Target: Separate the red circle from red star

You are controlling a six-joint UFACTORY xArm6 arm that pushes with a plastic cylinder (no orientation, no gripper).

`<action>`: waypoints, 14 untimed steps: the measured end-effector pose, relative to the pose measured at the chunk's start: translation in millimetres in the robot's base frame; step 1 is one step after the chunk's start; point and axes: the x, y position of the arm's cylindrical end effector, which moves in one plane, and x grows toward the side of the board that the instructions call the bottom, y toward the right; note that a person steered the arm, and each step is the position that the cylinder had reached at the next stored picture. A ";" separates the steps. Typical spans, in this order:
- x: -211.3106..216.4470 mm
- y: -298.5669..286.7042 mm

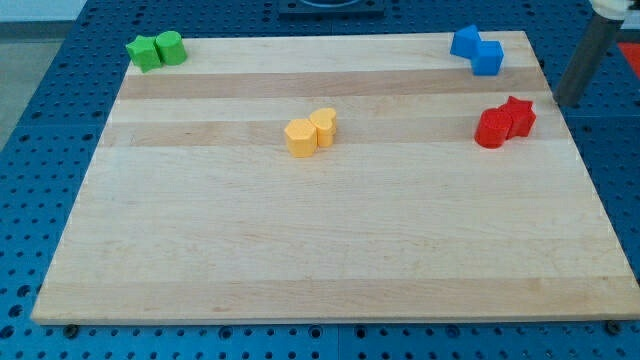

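Note:
The red circle [492,129] and the red star [518,116] touch each other near the board's right edge, the circle on the left, the star up and to its right. My tip [566,103] is at the end of the dark rod at the view's right, just off the board's right edge, to the right of the star and a little above it. It is apart from both red blocks.
The wooden board [320,240] lies on a blue perforated table. Two blue blocks [477,49] sit at the top right. A green star [144,53] and green round block [170,47] sit at the top left. A yellow hexagon [300,137] and yellow heart [323,126] sit at centre.

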 end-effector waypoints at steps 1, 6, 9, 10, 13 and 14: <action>18.8 -27.3; 64.7 -173.5; 110.7 -196.2; 110.5 -159.7; 146.9 -143.1; 137.2 -179.5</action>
